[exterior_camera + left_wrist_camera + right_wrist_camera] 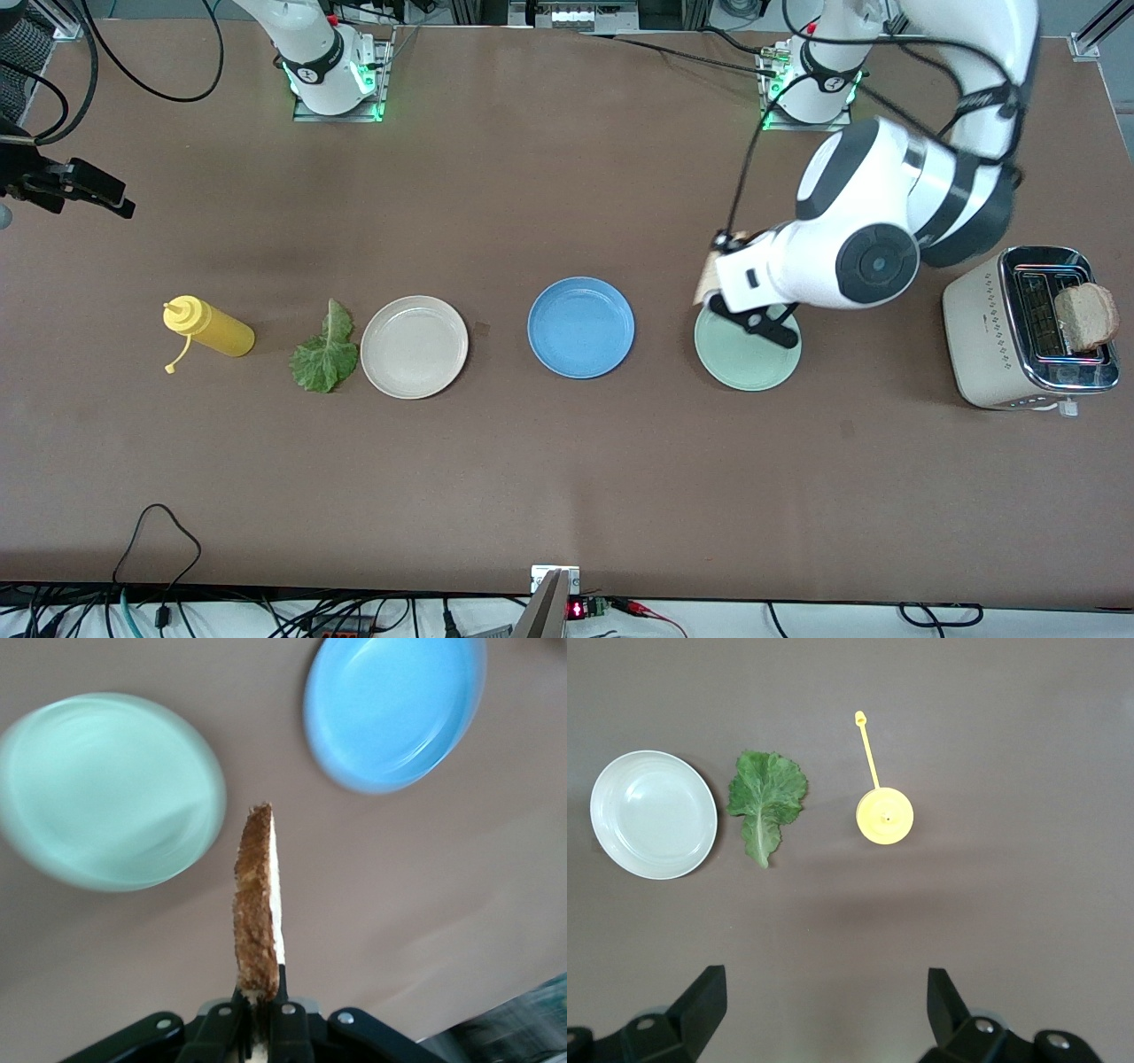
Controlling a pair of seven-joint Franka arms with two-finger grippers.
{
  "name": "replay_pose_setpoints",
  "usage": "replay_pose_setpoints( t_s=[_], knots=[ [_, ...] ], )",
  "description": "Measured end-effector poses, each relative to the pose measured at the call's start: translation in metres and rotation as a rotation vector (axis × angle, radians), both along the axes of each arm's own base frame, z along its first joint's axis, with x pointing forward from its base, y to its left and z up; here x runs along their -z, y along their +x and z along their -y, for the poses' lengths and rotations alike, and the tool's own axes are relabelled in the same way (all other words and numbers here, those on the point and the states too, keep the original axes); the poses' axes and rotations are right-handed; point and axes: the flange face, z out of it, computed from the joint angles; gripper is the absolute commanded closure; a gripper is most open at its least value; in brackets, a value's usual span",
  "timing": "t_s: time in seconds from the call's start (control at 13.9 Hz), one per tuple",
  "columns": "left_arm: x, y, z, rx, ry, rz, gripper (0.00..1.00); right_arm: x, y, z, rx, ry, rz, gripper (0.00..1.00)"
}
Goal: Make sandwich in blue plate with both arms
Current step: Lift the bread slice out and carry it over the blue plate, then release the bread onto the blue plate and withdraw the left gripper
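Left wrist view shows the left gripper (262,1014) clenched on an upright brown-crusted bread slice (258,912), with the round medium-blue plate (394,709) lying ahead of its fingertips; the right gripper (824,1010), out of this view, is waiting spread open.

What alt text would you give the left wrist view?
The left gripper is shut on a bread slice held on edge, crust toward the camera, above the brown table. Below it are the pale green plate and the blue plate, both bare.
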Motion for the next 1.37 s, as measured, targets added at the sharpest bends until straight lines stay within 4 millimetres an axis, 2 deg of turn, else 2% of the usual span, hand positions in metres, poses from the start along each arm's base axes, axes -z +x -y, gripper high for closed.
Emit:
replay_pose_setpoints(
  t_s=[0.22,0.43,0.57,0.72,0.86,0.93,1.01,1.08,1.37],
  knots=[
    [0.041,0.02,0.033,-0.18,-0.223,-0.04,0.99,0.0,0.0,0.0,0.0,0.0,0.0,0.0],
    [0.084,0.028,0.063,-0.284,-0.381,-0.064,1.0,0.0,0.0,0.0,0.0,0.0,0.0,0.0],
    [0.124,0.022,0.078,-0.239,-0.429,-0.012,1.0,0.0,0.0,0.0,0.0,0.0,-0.001,0.0],
    [0.17,0.01,0.079,-0.212,-0.506,0.015,1.0,0.001,0.0,0.0,0.0,0.0,-0.001,0.0],
    [0.204,-0.004,0.076,-0.21,-0.566,0.036,0.99,0.001,0.0,0.0,0.0,0.0,-0.002,0.0],
    [0.215,-0.011,0.077,-0.208,-0.583,0.048,0.88,0.001,0.0,0.0,0.001,0.0,-0.002,0.0],
    [0.222,-0.017,0.08,-0.206,-0.588,0.055,0.46,0.001,0.0,0.0,0.001,0.0,-0.002,0.0],
    [0.226,-0.021,0.083,-0.206,-0.586,0.056,0.0,0.001,0.0,0.0,0.001,0.0,-0.002,0.0],
    [0.221,-0.018,0.077,-0.205,-0.578,0.073,0.0,0.001,0.0,0.001,0.001,-0.001,-0.002,0.0]
  ],
)
